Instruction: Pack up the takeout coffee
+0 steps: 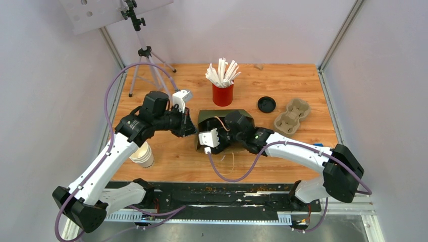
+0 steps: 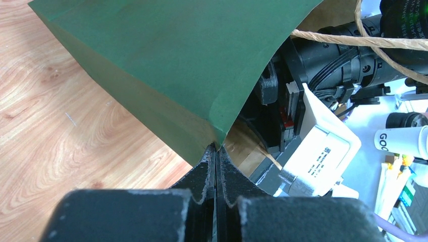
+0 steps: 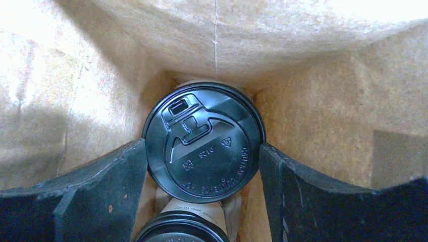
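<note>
The green paper bag stands mid-table, mouth open. My left gripper is shut on the bag's rim, and the left wrist view shows its fingertips pinching the green edge. My right gripper reaches down inside the bag. In the right wrist view the takeout coffee, a white cup with a black lid, sits between its fingers, which press on both sides of the lid. My right gripper is holding it. A second lidded cup lies just below, inside the bag.
A red cup of white sticks stands behind the bag. A loose black lid and a cardboard cup carrier lie at the right. A stack of white paper cups stands at the left. A tripod stands at the back left.
</note>
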Controlling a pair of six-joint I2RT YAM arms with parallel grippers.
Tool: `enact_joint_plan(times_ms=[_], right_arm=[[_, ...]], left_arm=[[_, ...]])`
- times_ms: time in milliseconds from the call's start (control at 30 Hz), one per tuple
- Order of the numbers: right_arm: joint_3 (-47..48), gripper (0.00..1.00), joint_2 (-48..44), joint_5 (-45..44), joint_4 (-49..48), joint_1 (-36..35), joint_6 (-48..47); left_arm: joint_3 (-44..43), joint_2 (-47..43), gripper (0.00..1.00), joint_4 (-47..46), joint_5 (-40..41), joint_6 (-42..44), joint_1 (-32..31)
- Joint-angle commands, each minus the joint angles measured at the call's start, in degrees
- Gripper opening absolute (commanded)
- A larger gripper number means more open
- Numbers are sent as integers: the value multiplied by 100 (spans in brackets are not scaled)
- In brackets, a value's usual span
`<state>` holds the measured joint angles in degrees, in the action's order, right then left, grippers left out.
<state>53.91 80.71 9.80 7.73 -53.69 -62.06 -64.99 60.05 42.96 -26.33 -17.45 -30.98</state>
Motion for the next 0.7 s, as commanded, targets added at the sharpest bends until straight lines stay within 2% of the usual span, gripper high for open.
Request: enact_joint_plan(times_ms=[0, 433, 667], right_arm=[[238, 59, -62, 175, -128, 34, -46], [204, 59, -219, 234, -153, -36, -53], [219, 59, 14, -181, -195, -36, -177]], left_arm=[[-48, -80, 0, -209, -143, 79, 18], [-44, -79, 0, -207, -136, 58, 11], [-53, -100, 0, -214, -134, 41, 13]])
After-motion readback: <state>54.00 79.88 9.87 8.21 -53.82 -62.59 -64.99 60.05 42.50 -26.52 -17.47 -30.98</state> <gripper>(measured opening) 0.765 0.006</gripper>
